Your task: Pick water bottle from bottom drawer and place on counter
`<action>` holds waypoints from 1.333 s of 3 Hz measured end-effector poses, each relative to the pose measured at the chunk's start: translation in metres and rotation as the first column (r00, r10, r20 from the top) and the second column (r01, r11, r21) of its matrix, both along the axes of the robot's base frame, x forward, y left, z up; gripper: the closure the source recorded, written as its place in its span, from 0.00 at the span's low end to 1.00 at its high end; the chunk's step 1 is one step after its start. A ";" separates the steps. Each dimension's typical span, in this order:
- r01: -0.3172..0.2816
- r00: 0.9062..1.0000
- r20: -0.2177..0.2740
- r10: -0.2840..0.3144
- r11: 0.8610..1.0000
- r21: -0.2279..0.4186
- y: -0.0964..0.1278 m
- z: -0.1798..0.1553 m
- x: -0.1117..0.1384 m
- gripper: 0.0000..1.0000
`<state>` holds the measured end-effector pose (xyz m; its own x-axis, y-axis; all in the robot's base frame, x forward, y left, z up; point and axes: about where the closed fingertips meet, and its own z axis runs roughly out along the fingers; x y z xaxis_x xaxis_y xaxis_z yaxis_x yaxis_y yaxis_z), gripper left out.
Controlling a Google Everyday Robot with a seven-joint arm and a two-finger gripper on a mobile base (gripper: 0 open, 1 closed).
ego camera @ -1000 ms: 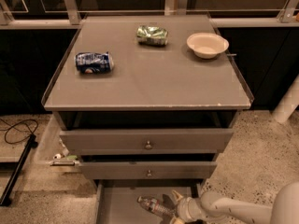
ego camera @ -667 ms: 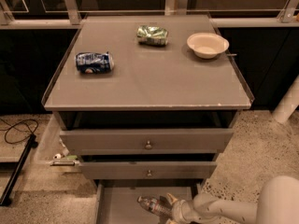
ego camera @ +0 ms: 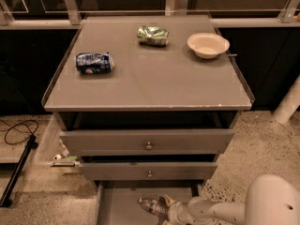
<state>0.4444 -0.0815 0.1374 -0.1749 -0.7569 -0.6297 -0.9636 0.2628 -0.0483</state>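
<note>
The arm [ego camera: 220, 210] is a smooth off-white cylindrical link running from a large rounded white housing [ego camera: 274, 200] to a bulbous wrist [ego camera: 182, 213], ending in the pale gripper [ego camera: 165, 208] located inside the bottom drawer [ego camera: 119, 205].

Hand [ego camera: 168, 211] in bottom drawer [ego camera: 117, 205], both partly off-frame at btm; water bottle [ego camera: 151, 205] one end prob. behind hand.

The worktop [ego camera: 154, 86] carries two crushed cans, a blue can [ego camera: 94, 63] and a green can [ego camera: 152, 35], plus one bowl [ego camera: 207, 45]. Below are three drawers: two upper drawers [ego camera: 187, 142] and one bottom drawer [ego camera: 117, 209]. It holds one water bottle [ego camera: 149, 204], with the one pincer [ego camera: 166, 207] at it.
</note>
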 end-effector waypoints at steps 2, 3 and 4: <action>0.089 0.996 0.030 -0.089 0.996 -0.002 -0.019 -0.011 0.015 0.00; 0.089 0.996 0.030 -0.089 0.996 -0.002 -0.019 -0.011 0.015 0.19; 0.089 0.996 0.030 -0.089 0.996 -0.002 -0.019 -0.011 0.015 0.43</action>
<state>0.4597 -0.1001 0.1268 -0.2226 -0.7414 -0.6330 -0.9346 0.3472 -0.0780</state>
